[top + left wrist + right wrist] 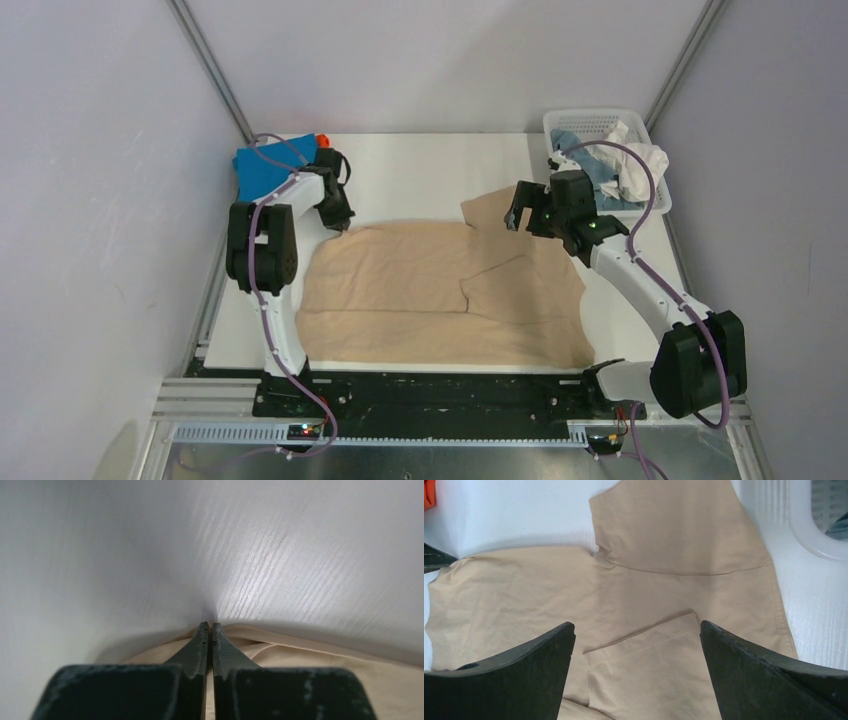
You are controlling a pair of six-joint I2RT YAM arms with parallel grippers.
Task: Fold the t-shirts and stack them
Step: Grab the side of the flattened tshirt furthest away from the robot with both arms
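A beige t-shirt (440,295) lies spread flat across the middle of the table, with one flap folded over near its centre (659,670). My left gripper (340,224) is at the shirt's far left corner. In the left wrist view its jaws (210,626) are closed, with beige cloth (300,655) pinched at the tips. My right gripper (516,215) is open and empty, hovering over the shirt's far right part near a sleeve (674,525). Its fingertips (636,625) straddle the folded flap. A folded bright blue t-shirt (262,168) lies at the back left, with an orange one (322,140) behind it.
A white plastic mesh basket (600,122) stands at the back right and holds a white tee (640,165) and a grey-blue tee (590,170). Its rim shows in the right wrist view (809,537). Walls close in on the table at the left, back and right.
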